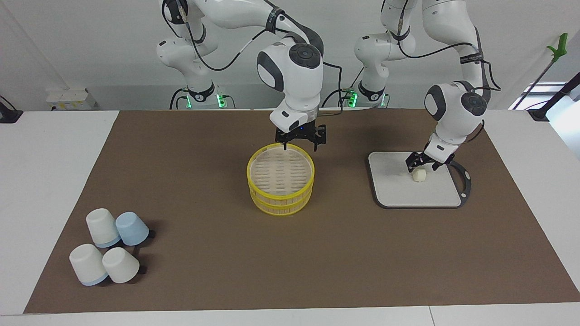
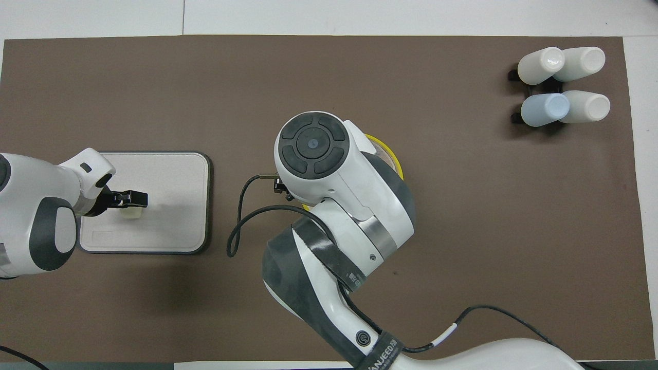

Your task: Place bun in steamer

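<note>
The bun (image 1: 420, 175) lies on the flat grey board (image 1: 398, 192) toward the left arm's end of the table; it also shows in the overhead view (image 2: 132, 211). My left gripper (image 1: 422, 166) is low over the bun, fingers apart on either side of it, and shows from above too (image 2: 131, 199). The steamer (image 1: 281, 181) stands mid-table as a yellow-rimmed stack with its slatted top piece on. My right gripper (image 1: 300, 144) is open at the steamer's rim nearest the robots, one finger close to the rim. From above, the right arm hides most of the steamer (image 2: 393, 154).
Several white and pale-blue cups (image 1: 111, 246) lie on small black racks toward the right arm's end, farther from the robots; they show in the overhead view (image 2: 563, 85). The brown mat (image 1: 204, 203) covers the table. The board (image 2: 169, 205) has a black rim.
</note>
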You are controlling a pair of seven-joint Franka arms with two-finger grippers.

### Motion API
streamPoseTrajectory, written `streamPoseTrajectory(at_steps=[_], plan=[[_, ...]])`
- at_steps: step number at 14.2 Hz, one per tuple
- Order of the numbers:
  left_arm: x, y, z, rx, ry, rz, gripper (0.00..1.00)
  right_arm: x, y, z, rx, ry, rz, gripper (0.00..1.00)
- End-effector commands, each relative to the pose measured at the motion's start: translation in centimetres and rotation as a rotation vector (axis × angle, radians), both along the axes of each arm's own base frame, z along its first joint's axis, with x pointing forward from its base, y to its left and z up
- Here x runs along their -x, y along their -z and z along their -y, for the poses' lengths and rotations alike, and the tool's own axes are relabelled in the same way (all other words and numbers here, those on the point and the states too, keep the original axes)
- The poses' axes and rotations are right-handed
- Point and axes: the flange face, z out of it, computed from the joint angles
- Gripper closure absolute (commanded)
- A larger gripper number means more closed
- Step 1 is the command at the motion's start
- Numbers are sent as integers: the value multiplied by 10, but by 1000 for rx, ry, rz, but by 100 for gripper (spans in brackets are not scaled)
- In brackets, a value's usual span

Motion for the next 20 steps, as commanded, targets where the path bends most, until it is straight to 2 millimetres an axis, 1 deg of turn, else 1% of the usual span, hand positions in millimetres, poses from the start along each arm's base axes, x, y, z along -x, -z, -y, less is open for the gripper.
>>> streamPoseTrajectory(at_steps=[1,2,5,6,7,8,9,11,12,13,14,15,16,18,20], plan=[[7,5,-4,2,5,20,3,-8,15,-8,8,16,12,1],[8,7,-4,2,6,17,6,-8,20,-9,6,16,14,1],[9,8,-4,2,5,14,36,-9,34,-10,9,19,17,4],[10,9,-4,3,5,11,41,-10,42,-12,8,19,24,5],[10,9,-4,3,5,9,46,-10,46,-13,6,30,26,5],[10,9,-4,3,5,9,50,-2,53,-26,13,18,22,5],[10,9,-4,3,5,6,51,0,61,-30,30,8,20,5],[9,6,-4,3,5,4,52,-1,69,-31,42,9,31,5],[8,6,-3,3,6,-2,52,-1,69,-32,38,6,38,7],[3,0,-2,3,5,1,52,-1,70,-32,40,6,36,14],[-3,-5,-1,5,4,-14,51,-3,69,-30,40,9,38,45],[-12,-18,0,5,4,-23,51,-3,69,-30,40,8,38,84],[-19,-32,1,6,4,-35,51,-3,69,-30,41,7,39,100],[-30,-60,2,8,-11,-48,51,-5,67,-28,59,-11,51,100],[-40,-89,9,15,-41,-55,51,-6,66,-28,59,-11,51,100]])
